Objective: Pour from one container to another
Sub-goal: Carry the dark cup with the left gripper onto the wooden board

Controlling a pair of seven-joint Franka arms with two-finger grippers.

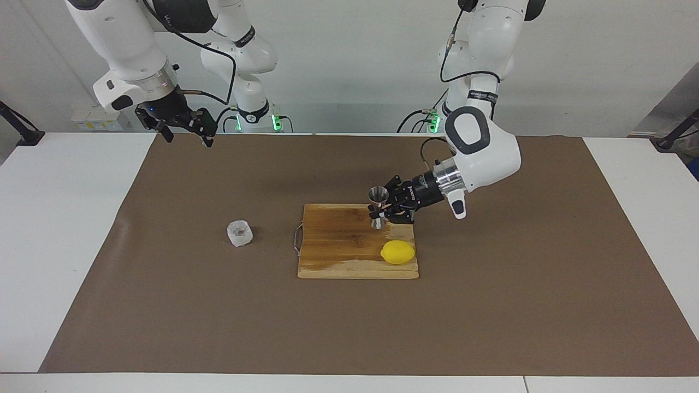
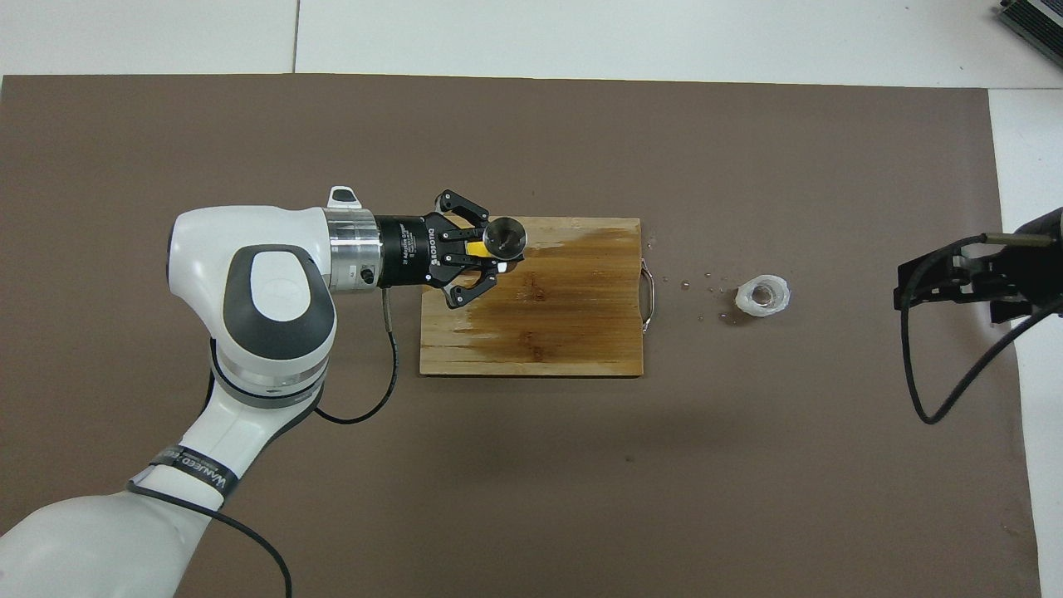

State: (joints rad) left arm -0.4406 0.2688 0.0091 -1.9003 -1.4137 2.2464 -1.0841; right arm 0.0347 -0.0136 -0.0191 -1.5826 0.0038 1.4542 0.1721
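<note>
Facing view: the left gripper [image 1: 389, 209] grips the steel jigger [image 1: 378, 207] at its waist, upright above the wooden board [image 1: 338, 245], nearer the robots than the lemon [image 1: 398, 252]. The step seems to call for keeping the jigger level. The plastic cup [image 1: 240, 233] sits on the table [image 1: 164, 305] toward the right arm's end; the right gripper [image 1: 185, 128] waits raised, fingers apart

Overhead view: droplets [image 2: 706, 291] lie between board handle [image 2: 650, 286] and cup; the wet board could be slippery

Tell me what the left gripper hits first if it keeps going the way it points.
The left gripper already brackets the jigger over the board; after that, probably the cup, if it stays low enough.
</note>
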